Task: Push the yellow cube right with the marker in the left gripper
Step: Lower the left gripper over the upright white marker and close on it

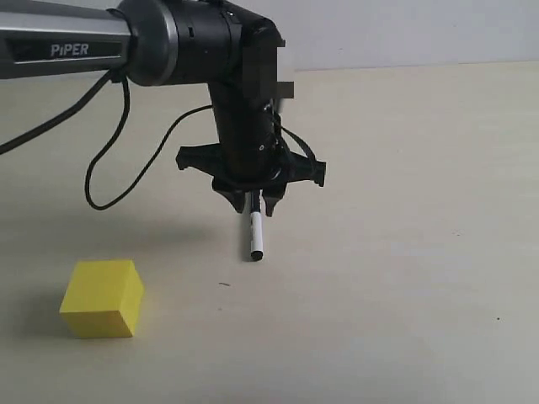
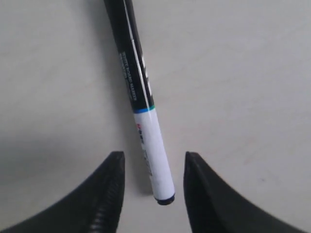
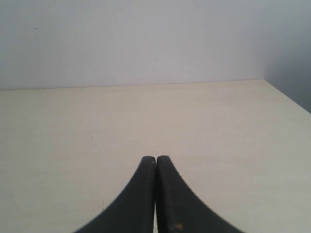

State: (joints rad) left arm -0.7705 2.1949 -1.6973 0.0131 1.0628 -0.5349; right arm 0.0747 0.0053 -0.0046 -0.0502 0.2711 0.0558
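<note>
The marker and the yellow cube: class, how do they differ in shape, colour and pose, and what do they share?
The marker is slim and round; the yellow cube is blocky. The marker is white and black; the cube is plain yellow. The marker stands nearly upright in the open left tool; the cube sits flat on the table. Shared: neither is gripped.

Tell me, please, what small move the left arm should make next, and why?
Probably close the left gripper on the marker. Its jaws stand apart with a gap on either side of the white barrel, so nothing seems to grip it, and the yellow cube sits well to the left in the exterior view, not yet touched.
</note>
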